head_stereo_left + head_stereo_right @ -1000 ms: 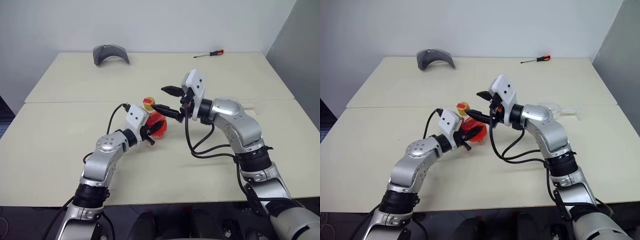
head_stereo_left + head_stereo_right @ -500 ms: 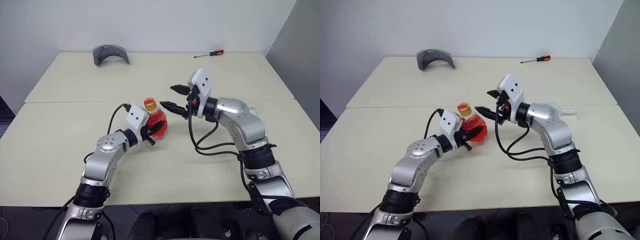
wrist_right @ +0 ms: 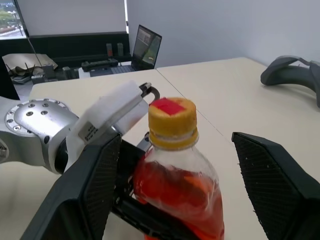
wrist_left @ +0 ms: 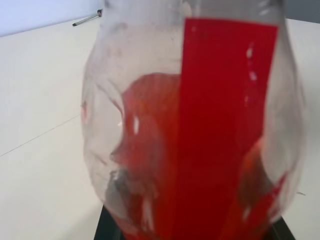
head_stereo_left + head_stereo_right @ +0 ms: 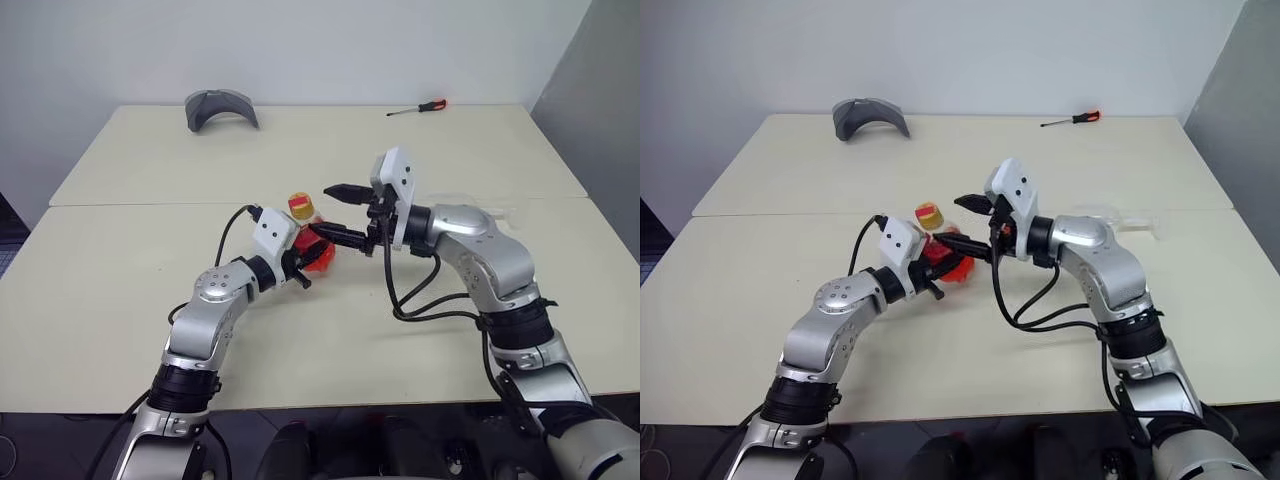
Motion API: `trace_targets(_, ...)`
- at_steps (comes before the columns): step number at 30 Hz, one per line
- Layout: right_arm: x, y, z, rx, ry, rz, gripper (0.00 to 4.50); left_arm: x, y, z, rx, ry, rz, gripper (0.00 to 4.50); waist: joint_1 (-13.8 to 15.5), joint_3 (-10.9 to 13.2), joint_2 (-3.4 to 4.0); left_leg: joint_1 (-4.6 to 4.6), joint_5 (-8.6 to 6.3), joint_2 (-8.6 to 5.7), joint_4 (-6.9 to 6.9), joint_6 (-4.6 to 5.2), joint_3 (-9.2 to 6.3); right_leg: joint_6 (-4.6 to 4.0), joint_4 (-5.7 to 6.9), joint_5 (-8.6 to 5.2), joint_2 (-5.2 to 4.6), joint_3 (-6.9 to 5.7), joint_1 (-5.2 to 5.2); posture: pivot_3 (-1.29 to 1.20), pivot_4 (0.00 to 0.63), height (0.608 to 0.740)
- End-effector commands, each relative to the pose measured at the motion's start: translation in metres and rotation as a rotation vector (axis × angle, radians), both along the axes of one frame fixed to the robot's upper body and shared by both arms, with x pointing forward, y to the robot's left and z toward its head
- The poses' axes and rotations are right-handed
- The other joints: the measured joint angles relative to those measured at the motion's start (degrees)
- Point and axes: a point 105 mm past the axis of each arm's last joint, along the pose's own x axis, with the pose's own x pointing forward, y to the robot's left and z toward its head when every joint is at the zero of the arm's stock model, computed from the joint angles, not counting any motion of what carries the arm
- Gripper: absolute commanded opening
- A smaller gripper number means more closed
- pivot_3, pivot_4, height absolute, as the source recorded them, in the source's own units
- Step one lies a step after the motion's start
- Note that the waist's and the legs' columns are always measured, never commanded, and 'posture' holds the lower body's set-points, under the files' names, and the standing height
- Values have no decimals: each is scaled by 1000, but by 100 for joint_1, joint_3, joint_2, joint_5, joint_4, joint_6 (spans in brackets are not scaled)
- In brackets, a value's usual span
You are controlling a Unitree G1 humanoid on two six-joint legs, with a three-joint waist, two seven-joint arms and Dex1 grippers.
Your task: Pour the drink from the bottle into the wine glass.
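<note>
Holding the bottle (image 5: 312, 248) by its rounded body, the left claw (image 5: 297, 268) is clamped tight on it, just above the table (image 5: 120, 290), with the cap (image 3: 171, 121) upward. The right claw (image 5: 338, 212) points sideways at the bottle's top from the other side, its two fingers (image 3: 272, 185) spread wide and standing just short of the neck without touching it; it holds nothing.

Progress: early. The yellow cap sits on the neck, so nothing has been poured. Judged from this, uncapping comes next, then bringing the glass into play, then the pour. All of that remains.

Contents: the bottle carries the red-orange drink (image 3: 180, 200) in its lower body; the upper part toward the neck looks clear. A red label strip (image 4: 220, 125) runs down the side.

Beyond the right claw, behind that arm's elbow, a clear object lies on the table near the middle seam, most likely the wine glass (image 5: 490, 208) on its side; nothing red shows in it. Well apart, at the table's back, lie a grey curved piece (image 5: 221, 107) and a screwdriver (image 5: 418, 107).
</note>
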Motion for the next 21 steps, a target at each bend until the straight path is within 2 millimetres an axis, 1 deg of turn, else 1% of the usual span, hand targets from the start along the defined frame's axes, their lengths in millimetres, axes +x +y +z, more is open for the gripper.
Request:
trace_targets(1,-2,6,20,34,-58,29,3763,-1,-2,20,-22,-79,-18,954,1,0,0,0,0,0,0,0,0,0,0,0,0,0,-1,0,150,740)
trace_targets(5,-1,13,23,40,-63,34,3763,-2,-2,20,-22,-80,-17,954,2,0,0,-2,0,0,-1,-1,2,0,-5,0,0,2,-1,0,150,740)
trace_targets(12,0,21,20,37,-71,34,3763,-2,-3,20,-21,-80,-20,954,2,0,0,-2,0,0,-1,-1,2,0,-3,0,0,2,-1,0,150,740)
trace_targets(21,4,24,19,34,-86,19,3763,-2,-4,20,-22,-80,-23,954,2,0,0,-1,0,0,-1,-1,2,0,-3,0,0,1,-1,0,150,740)
